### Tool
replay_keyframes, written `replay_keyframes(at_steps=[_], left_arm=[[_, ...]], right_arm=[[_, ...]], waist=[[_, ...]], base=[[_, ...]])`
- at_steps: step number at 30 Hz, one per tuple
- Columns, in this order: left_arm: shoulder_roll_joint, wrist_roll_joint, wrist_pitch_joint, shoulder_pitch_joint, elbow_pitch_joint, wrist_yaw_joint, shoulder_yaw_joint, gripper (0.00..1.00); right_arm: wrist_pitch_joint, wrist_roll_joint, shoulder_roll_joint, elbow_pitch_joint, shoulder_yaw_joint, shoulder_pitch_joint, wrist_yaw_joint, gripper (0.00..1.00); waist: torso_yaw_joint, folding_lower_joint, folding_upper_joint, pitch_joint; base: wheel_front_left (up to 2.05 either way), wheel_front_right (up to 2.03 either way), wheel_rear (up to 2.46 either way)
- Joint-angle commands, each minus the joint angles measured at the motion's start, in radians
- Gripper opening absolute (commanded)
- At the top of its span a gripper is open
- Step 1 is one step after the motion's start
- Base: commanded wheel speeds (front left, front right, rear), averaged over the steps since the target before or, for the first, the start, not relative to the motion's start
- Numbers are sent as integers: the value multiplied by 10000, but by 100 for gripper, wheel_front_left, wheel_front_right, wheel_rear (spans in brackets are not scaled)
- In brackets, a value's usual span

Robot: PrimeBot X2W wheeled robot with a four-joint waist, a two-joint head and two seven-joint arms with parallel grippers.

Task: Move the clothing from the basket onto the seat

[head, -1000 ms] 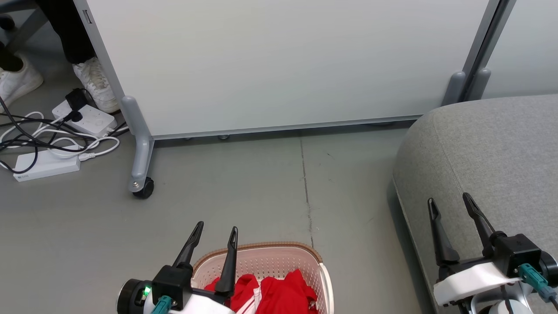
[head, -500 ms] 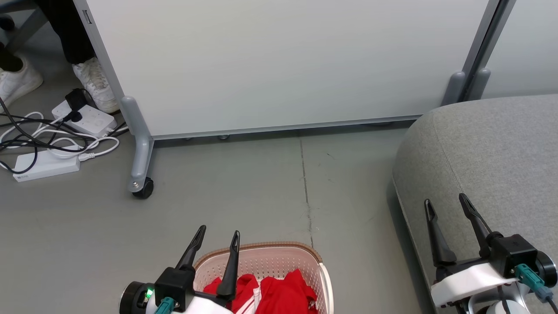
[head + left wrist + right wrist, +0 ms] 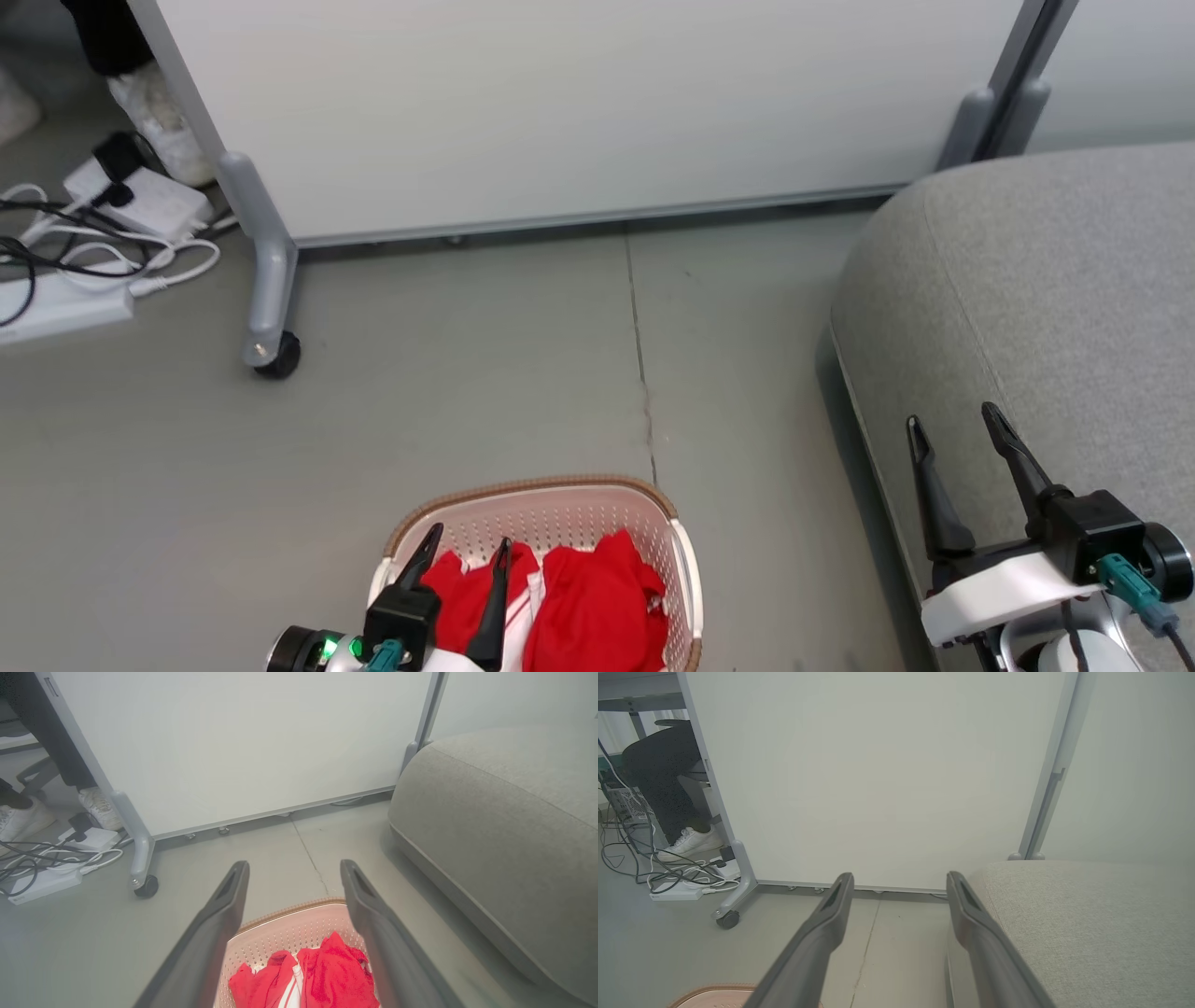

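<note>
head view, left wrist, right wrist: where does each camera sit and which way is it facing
Head view: up high, facing forward and down at grey floor; left gripper lower left, right gripper lower right.
Left wrist view: along its open jaws, over the oval cream perforated plastic basket of bright red fabric clothing.
Right wrist view: along its open jaws, toward the white wheeled partition panel, large grey upholstered seat at right.
Both wrist views share panel and seat.
</note>
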Motion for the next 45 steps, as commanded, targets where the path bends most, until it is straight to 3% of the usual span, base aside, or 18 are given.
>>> replay_keyframes(at_steps=[1, 5, 18, 32, 42, 45], left_arm=[[36, 242, -7, -362, 457, 44, -104, 100], [45, 394, -8, -989, 1476, 66, -223, 100], [40, 610, -8, -4561, 5346, -190, -535, 100], [292, 1397, 61, -7271, 8214, 168, -1164, 100], [686, 2026, 1519, -8354, 8816, 483, -1929, 100], [859, 2239, 2101, -8605, 8835, 352, -2182, 100]], right_arm=[[-68, -78, -85, -1, 57, -167, 22, 100], [-66, -152, -141, -198, -18, -406, 21, 100], [-60, -328, -60, -802, 15, -1738, 21, 100], [-60, 593, -33, -1224, 231, -2483, 21, 100], [-60, 1022, -37, -1322, 307, -2789, 21, 100], [-60, 1149, -32, -1263, 335, -2841, 21, 100]], waist=[[-200, 0, 0, 586], [-358, 0, 0, 1367], [-711, 0, 0, 5380], [-1186, 0, 0, 7467], [-1520, 0, 0, 8486], [-1603, 0, 0, 8748]], base=[[0, 0, 0], [0, 0, 0], [0, 0, 0], [0, 0, 0], [0, 0, 0], [0, 0, 0]])
